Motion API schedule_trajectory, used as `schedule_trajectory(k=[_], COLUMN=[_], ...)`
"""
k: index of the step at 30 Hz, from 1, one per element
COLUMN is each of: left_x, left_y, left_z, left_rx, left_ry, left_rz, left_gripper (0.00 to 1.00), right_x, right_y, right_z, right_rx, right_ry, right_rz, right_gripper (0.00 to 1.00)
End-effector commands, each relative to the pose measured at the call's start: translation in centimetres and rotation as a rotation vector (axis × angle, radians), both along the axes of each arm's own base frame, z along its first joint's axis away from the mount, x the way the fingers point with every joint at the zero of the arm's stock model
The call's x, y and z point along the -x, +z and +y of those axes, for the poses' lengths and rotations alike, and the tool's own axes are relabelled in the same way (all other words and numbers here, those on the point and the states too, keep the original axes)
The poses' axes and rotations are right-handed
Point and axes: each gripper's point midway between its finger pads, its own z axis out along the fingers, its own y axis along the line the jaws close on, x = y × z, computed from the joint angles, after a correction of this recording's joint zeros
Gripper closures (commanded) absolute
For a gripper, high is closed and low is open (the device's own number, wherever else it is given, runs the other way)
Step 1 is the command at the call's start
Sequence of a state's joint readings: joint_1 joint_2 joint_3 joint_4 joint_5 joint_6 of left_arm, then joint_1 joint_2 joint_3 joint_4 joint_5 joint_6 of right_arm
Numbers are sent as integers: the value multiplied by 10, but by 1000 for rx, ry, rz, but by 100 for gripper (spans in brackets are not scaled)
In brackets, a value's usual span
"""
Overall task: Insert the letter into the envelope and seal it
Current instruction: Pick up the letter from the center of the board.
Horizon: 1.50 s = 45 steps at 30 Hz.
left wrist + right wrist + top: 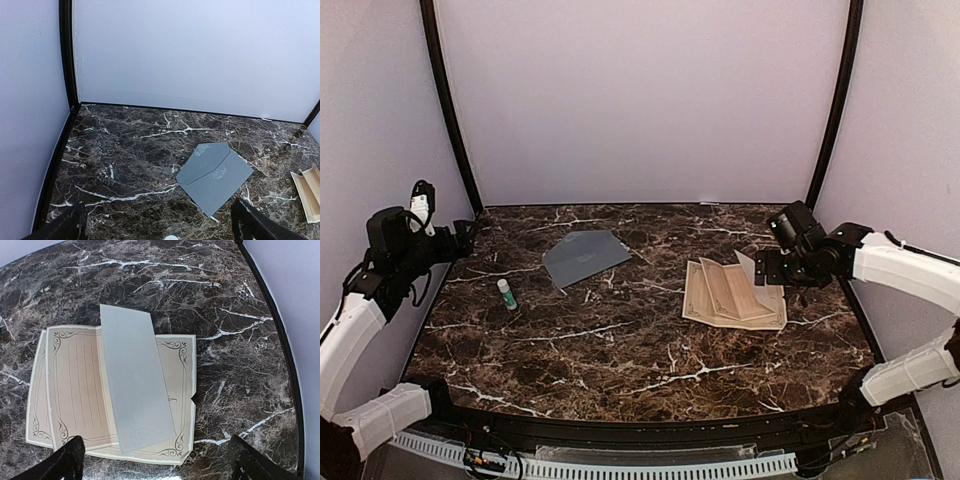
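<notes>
Right now the letter [735, 293] lies on the right half of the dark marble table [620, 360], partly unfolded. In the right wrist view its cream, bordered panels [75, 385] lie spread out, while 1 creased panel tilts up from the middle and shows its pale blank back. The envelope [585, 256] lies flat toward the far left of centre, well apart from the letter, grey-blue and plain. In the left wrist view [215, 175] a diagonal fold line runs across it. A small white glue stick [507, 294] with a green end lies near the envelope, on its near left side.

The right gripper [765, 266] hangs above the letter's far right edge. Its 2 fingers are spread wide, 1 at each lower corner of its wrist view [159, 462], and nothing is held between them. The left gripper [463, 238] is raised at the table's far left edge and faces the envelope. Its jaws are just as wide apart [162, 225] and also hold nothing.
</notes>
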<state>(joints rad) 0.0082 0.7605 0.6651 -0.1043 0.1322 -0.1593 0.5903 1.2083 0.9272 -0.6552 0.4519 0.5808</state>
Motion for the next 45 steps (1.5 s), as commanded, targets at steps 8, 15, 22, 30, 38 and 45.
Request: schedule_trajectory(k=[8,15,22,30,38,45], left_x=[-8,-9,-10,-11,-13,-8], left_y=[-5,-9,-14,-16,-19,-17], left_z=[12,15,13,13,13,14], left_rx=[-44,-51,-48,-48,-49,-15], left_ry=[60,75,68,68,65,80], left_rz=[20,33,45,52,64,80], left_gripper=[1,1,1,1,1,1], right_x=[-22,-38,-46,-55,-62,-64], right_y=[-37,-63,-79,-88,-93,-47], right_z=[40,39,29,14,13,16], right_rx=[278,433,516,495,430,352], right_ry=[-6,-24,-52,-73,-49,-31], right_rz=[73,125,153,168,171,113], right_gripper=[9,29,39,46,81,100])
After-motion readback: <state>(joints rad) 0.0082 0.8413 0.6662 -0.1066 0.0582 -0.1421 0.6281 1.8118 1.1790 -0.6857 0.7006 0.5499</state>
